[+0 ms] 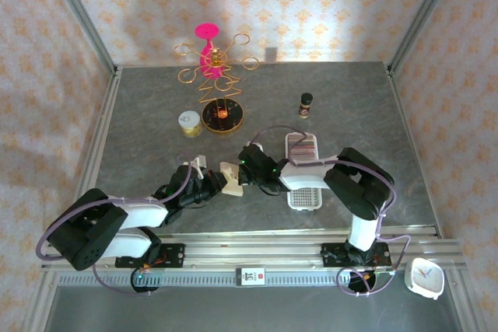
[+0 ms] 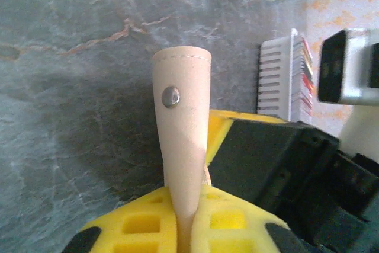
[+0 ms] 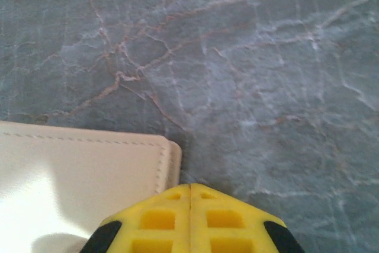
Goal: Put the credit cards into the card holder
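Left gripper [image 2: 185,214] was clamped on the holder's [image 1: 231,179] tab [image 2: 180,122], with the stud [image 2: 171,96] facing the wrist camera. Right gripper [image 3: 190,205] was clenched, pads together with nothing seen between them, tip just beside the holder's stitched corner. Holder sat on the table [image 1: 156,114] between both grippers. Cards [image 2: 305,69] stood in the tray [image 2: 275,72], apart to the right.

Step looked like opening the holder. To do it well:
- Left should lift the tab gently so the snap pops without dragging the body.
- Right should press the body down as an anchor.

Risk: the soft tab slipping from the pads. Sleeves weren't visible, so fill state unknown.
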Controlling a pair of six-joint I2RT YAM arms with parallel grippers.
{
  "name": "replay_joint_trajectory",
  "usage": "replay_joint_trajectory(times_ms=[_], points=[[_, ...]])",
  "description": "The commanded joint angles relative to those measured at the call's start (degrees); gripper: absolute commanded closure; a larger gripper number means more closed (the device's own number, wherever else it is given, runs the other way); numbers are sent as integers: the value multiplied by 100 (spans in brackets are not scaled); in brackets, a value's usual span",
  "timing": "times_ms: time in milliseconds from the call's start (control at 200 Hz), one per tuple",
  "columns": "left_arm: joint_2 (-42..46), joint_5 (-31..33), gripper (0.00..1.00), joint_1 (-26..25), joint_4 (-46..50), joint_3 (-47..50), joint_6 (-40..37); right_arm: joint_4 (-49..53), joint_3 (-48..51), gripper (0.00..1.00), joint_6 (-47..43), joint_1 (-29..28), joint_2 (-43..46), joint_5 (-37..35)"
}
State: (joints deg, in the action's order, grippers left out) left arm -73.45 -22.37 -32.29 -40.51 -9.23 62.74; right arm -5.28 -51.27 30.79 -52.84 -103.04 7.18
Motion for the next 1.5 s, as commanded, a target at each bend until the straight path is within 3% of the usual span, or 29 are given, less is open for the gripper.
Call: replay_joint_trajectory(times_ms=[0,165,455,536,736,916,1497], points=[[394,171,100,-36,-248,10,-89,-45,224,97,159,-22,502,-294],[1428,696,100,-40,992,-367,-909,-363,477,90,53,-25,1364,-256],[3363,1417,100,-66,2523,-852,-2604,-1193,864,56,-63,-22,2966,674],[3632,1386,100,-91,2502,-868,-2796,-1190,743,53,26,-25,3071,900],[3821,1300,100,-292,2166,-867,-2961,-928,349,45,139,-39,2970,1188],[3766,1550,100,-495,2462,-1063,-3320,-452,-24,40,71,-68,2717,990],[3918,1613,100,-532,2342,-931,-3386,38,-558,31,-114,-200,2165,911]])
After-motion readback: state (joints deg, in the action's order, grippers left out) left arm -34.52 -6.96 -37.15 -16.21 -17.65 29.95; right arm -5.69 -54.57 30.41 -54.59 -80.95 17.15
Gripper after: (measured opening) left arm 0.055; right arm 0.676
